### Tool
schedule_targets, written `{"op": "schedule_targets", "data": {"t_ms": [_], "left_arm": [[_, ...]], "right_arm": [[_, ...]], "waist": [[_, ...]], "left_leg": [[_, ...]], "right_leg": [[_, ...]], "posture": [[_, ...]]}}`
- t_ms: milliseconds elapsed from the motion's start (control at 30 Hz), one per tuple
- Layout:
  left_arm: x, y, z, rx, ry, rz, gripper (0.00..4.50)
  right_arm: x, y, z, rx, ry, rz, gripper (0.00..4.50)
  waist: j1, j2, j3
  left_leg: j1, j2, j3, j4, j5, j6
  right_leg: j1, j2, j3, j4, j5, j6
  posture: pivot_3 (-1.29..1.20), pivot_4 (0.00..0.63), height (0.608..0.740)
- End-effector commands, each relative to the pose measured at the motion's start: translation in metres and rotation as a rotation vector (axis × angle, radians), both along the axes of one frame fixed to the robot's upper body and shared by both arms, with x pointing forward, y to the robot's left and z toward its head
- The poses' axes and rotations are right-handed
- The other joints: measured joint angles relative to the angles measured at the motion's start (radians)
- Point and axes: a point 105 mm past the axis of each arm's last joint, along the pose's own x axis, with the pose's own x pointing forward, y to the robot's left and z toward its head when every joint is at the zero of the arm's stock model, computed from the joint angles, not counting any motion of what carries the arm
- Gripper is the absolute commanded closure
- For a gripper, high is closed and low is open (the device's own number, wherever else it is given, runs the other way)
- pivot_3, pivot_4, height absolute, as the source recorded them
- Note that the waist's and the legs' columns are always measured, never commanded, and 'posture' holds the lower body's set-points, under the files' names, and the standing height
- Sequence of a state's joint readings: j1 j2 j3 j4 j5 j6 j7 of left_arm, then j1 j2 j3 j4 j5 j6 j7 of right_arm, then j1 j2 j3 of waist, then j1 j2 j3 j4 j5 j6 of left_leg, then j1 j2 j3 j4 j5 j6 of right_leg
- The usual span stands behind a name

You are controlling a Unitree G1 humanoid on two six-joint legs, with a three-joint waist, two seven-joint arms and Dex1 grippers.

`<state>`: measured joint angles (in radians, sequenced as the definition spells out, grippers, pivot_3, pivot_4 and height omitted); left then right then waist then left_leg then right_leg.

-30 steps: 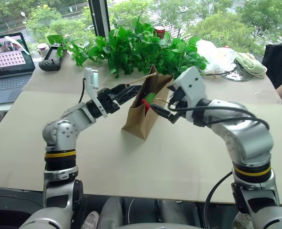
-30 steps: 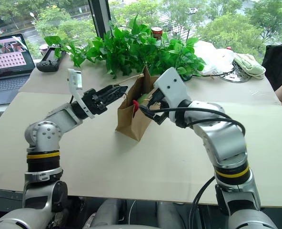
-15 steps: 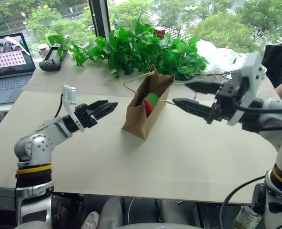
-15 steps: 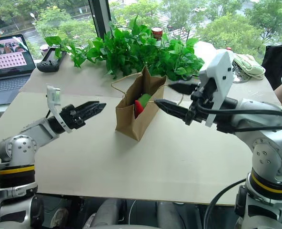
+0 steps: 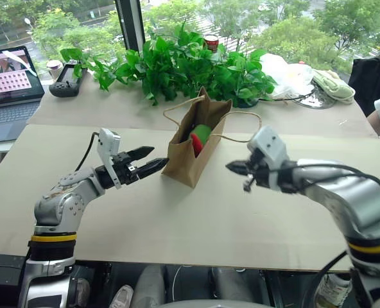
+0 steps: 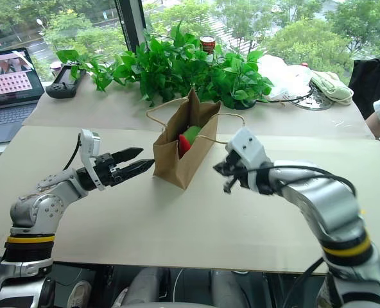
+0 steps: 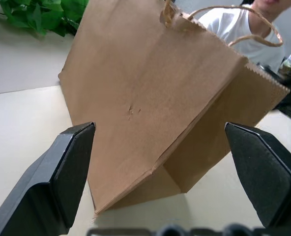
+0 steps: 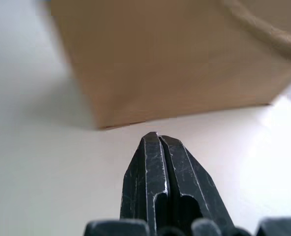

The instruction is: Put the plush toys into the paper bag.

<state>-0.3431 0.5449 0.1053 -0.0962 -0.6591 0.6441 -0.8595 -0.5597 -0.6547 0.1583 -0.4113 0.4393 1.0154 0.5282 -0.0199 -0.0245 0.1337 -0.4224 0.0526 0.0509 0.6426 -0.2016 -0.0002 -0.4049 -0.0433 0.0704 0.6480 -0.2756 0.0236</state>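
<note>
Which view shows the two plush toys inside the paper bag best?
The left eye view: it looks down into the open paper bag, where the green plush toy and the red plush toy sit together. The right eye view shows much the same. Both wrist views see just the bag's brown outer sides.

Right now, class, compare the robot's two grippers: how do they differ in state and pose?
The left gripper is open, fingers spread; the right gripper is shut, fingers pressed together and empty. The left gripper sits on the paper bag's left, pointing level at its side; the right gripper sits on its right, tilted down towards the table. Both have black fingers, hold nothing and stand clear of the paper bag.
</note>
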Motion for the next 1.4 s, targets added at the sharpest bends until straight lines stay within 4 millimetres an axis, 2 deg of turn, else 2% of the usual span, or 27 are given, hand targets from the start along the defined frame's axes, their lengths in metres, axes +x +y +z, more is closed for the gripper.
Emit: {"op": "schedule_targets", "data": {"t_ms": [33,133,267,433,700,1233,1267,1300,1400], "left_arm": [[-0.003,-0.008,0.005,0.088,-0.100,-0.047,0.00],[-0.004,-0.021,0.001,0.158,-0.167,-0.073,0.00],[-0.005,-0.037,0.003,0.144,-0.218,-0.063,0.00],[-0.010,-0.049,0.004,0.115,-0.220,-0.069,0.00],[0.012,-0.048,0.001,0.119,-0.234,0.086,0.00],[0.020,-0.062,-0.002,0.077,-0.220,0.162,0.00],[0.021,-0.063,-0.002,0.079,-0.222,0.165,0.52],[0.021,-0.064,-0.003,0.082,-0.222,0.172,0.64],[0.022,-0.064,-0.004,0.082,-0.223,0.176,1.62]], "right_arm": [[0.014,0.011,0.014,-0.017,-0.090,-0.009,4.47],[0.022,0.029,0.028,0.025,-0.126,0.000,4.47],[0.021,0.043,0.035,0.041,-0.142,0.022,4.47],[0.024,0.047,0.038,0.055,-0.151,0.011,4.47],[0.028,0.048,0.038,0.062,-0.155,-0.009,4.47],[0.028,0.054,0.037,0.069,-0.150,-0.008,4.47],[0.028,0.054,0.037,0.071,-0.150,-0.007,4.50],[0.028,0.055,0.036,0.070,-0.149,-0.007,4.50],[0.028,0.055,0.036,0.071,-0.147,-0.006,4.50]], "waist": [[0.004,0.000,0.000],[0.008,0.000,0.000],[0.014,0.000,0.000],[0.009,0.000,0.000],[0.006,0.000,0.000],[0.006,0.000,0.000],[0.006,0.000,0.000],[0.006,0.000,0.000],[0.006,0.000,0.000]], "left_leg": [[-0.001,0.000,0.000,0.000,0.000,0.000],[-0.002,0.000,0.001,0.000,-0.001,0.001],[-0.003,0.000,0.001,0.000,-0.001,0.001],[-0.002,0.000,0.001,0.000,-0.001,0.001],[-0.001,0.000,0.000,0.000,-0.001,0.001],[-0.002,0.000,0.000,0.000,-0.001,0.001],[-0.002,0.000,0.000,0.000,-0.001,0.001],[-0.002,0.000,0.000,0.000,-0.001,0.001],[-0.002,0.000,0.000,0.000,-0.001,0.001]], "right_leg": [[0.000,0.000,0.000,0.000,0.000,0.000],[-0.001,-0.001,0.000,-0.001,0.000,0.000],[-0.001,-0.001,-0.001,-0.001,0.000,0.000],[-0.001,-0.001,-0.001,0.000,0.000,0.000],[-0.001,-0.001,-0.001,0.001,0.000,0.000],[-0.001,-0.001,-0.001,0.000,0.000,0.000],[-0.001,-0.001,-0.001,0.000,0.000,0.000],[-0.001,-0.001,-0.001,0.000,0.000,0.000],[0.000,-0.001,-0.001,0.000,0.000,0.000]], "posture": [[0.00,0.150,0.713],[0.00,0.150,0.713],[0.00,0.150,0.713],[0.00,0.150,0.713],[0.00,0.150,0.713],[0.00,0.150,0.713],[0.00,0.150,0.713],[0.00,0.150,0.713],[0.00,0.150,0.713]]}}
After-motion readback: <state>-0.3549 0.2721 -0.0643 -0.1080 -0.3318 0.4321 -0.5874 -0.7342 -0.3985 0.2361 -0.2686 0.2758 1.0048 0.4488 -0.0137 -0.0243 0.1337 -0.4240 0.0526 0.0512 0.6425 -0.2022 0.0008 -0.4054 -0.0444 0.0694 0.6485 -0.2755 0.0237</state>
